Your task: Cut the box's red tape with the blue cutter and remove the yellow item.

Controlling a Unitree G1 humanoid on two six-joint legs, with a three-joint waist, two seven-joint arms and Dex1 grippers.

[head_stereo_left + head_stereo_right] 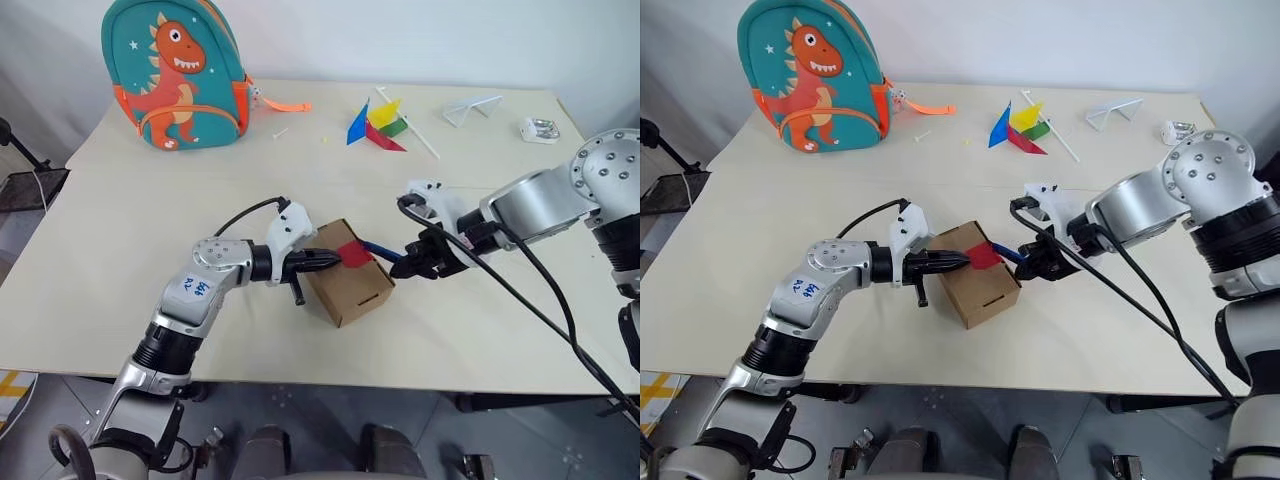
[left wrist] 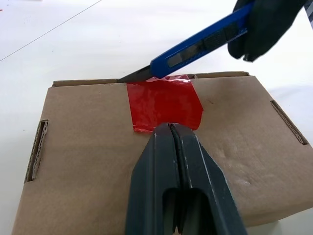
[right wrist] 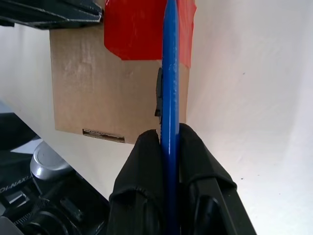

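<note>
The brown cardboard box (image 1: 347, 284) lies closed near the table's front middle, with the red tape (image 1: 353, 253) over its top seam. My left gripper (image 1: 334, 260) is shut, its tips pressing on the box top at the tape's edge (image 2: 164, 104). My right gripper (image 1: 412, 262) is shut on the blue cutter (image 2: 203, 45), whose dark blade tip rests at the far edge of the tape, along the seam. In the right wrist view the cutter (image 3: 170, 83) runs straight over the tape (image 3: 132, 29). The yellow item is hidden.
A teal dinosaur backpack (image 1: 176, 72) stands at the table's back left. A multicoloured pinwheel (image 1: 380, 125) lies at the back middle, a clear wire-like stand (image 1: 472, 110) and a small white object (image 1: 538, 129) at the back right. The table (image 1: 120, 250) edge runs just in front of the box.
</note>
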